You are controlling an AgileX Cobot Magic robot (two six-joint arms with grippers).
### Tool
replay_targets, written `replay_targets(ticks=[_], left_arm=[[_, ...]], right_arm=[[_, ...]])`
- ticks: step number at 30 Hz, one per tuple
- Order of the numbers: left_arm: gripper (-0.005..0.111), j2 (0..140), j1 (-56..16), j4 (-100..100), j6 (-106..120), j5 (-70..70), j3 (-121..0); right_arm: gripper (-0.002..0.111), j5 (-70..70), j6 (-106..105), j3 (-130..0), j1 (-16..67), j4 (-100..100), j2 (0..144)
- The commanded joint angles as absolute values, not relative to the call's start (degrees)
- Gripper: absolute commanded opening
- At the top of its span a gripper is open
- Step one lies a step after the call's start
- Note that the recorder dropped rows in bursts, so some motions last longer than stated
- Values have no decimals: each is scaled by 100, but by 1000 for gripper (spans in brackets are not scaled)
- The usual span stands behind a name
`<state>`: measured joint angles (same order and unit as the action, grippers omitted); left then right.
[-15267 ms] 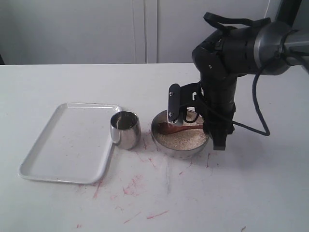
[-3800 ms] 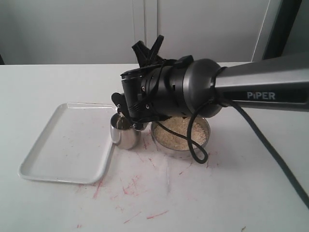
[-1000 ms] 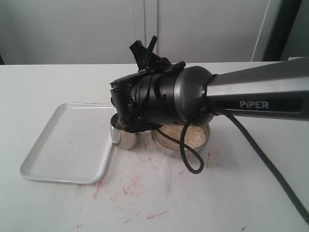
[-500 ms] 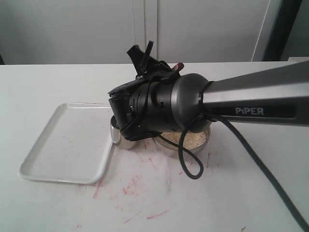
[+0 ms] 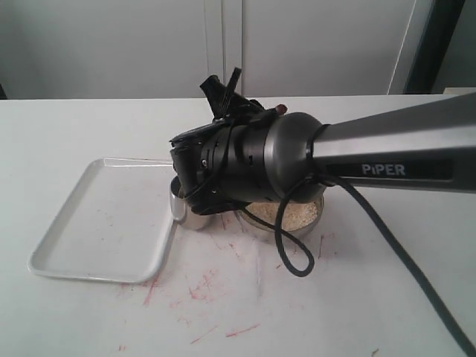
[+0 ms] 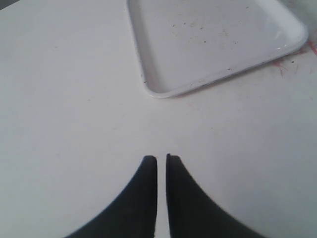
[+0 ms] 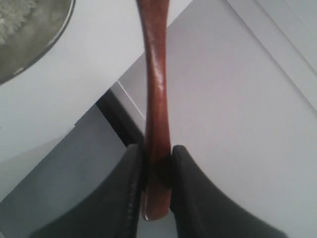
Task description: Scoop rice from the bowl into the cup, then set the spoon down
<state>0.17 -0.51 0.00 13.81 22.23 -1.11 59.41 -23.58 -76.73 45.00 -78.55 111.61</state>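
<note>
The right hand [image 7: 157,158] squeezes the spoon [image 7: 154,74] tight by its handle, tipped over the cup [image 5: 181,213] beside the bowl [image 5: 303,220], likely so rice [image 5: 296,210] slides in, though the arm [image 5: 253,160] hides the scoop.

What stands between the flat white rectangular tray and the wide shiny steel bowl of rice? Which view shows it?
The small shiny steel cup stands between tray and bowl, partly hidden by the black arm; the exterior view shows it.

White tray [image 5: 104,223] flat on my desk [image 5: 349,305], off to my left; red scribble marks [image 5: 201,286] on desk beside it, pale wall [image 5: 111,44] behind.
</note>
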Motion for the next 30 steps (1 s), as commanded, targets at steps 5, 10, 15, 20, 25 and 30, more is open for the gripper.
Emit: replay_targets(ticks=[5, 10, 15, 20, 25, 30], left_arm=[[14, 0, -74, 0, 1347, 2445, -58], [14, 0, -74, 0, 1347, 2445, -58], [14, 0, -74, 0, 1347, 2445, -58], [14, 0, -74, 0, 1347, 2445, -58], [14, 0, -74, 0, 1347, 2445, -58], [14, 0, -74, 0, 1347, 2445, -58]], right_arm=[[0, 5857, -2072, -7653, 4507, -7963, 11152], [0, 5971, -1505, -7653, 4507, -8114, 11152], [0, 5960, 792, -7818, 4507, -8095, 11118], [0, 5182, 2091, -7881, 4507, -7693, 10783], [0, 3958, 3590, -7881, 4507, -7201, 10265], [0, 2184, 4855, -7881, 4507, -5694, 9703]])
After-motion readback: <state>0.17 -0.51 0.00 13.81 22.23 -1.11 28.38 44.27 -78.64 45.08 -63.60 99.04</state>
